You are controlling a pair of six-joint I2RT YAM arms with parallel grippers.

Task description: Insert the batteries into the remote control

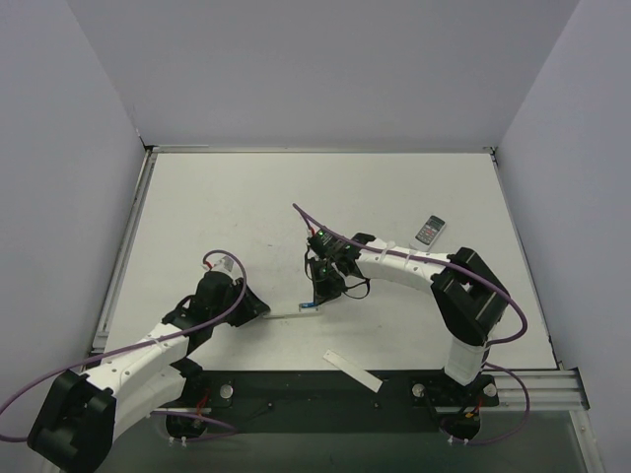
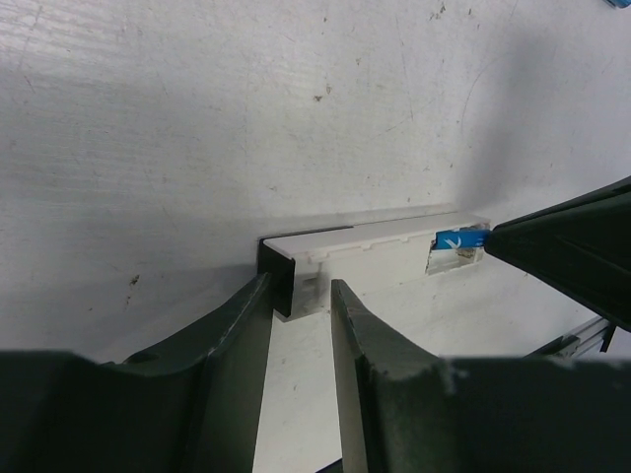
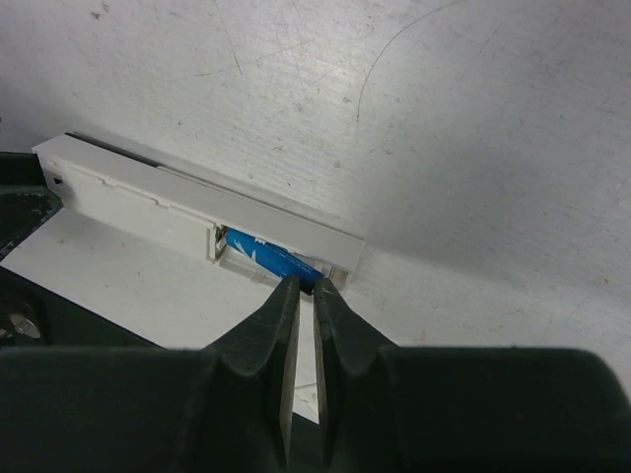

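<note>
Task looked approx. halfway: one battery [image 3: 271, 258] sat in the open bay of the remote control [image 3: 187, 202], its near end not quite seated, I judged. The remote lay on the surface [image 1: 246, 207] between the two arms. Right jaws were almost closed, just a thin slit, w/ tips against the battery's end; prob. nudging it, not holding it. Left jaws stood narrow on either side of the remote's dark end; I couldn't tell if they actually clamped it. Left to do: seat that cell, add any others (none clearly visible to me), refit the cover, poss. the flat white strip [image 1: 353, 370] near the arm bases. Remote: slim hard white plastic bar, squared edges. Battery: small glossy blue cylinder. Surface: matte white, scuffed & scratched.
</note>
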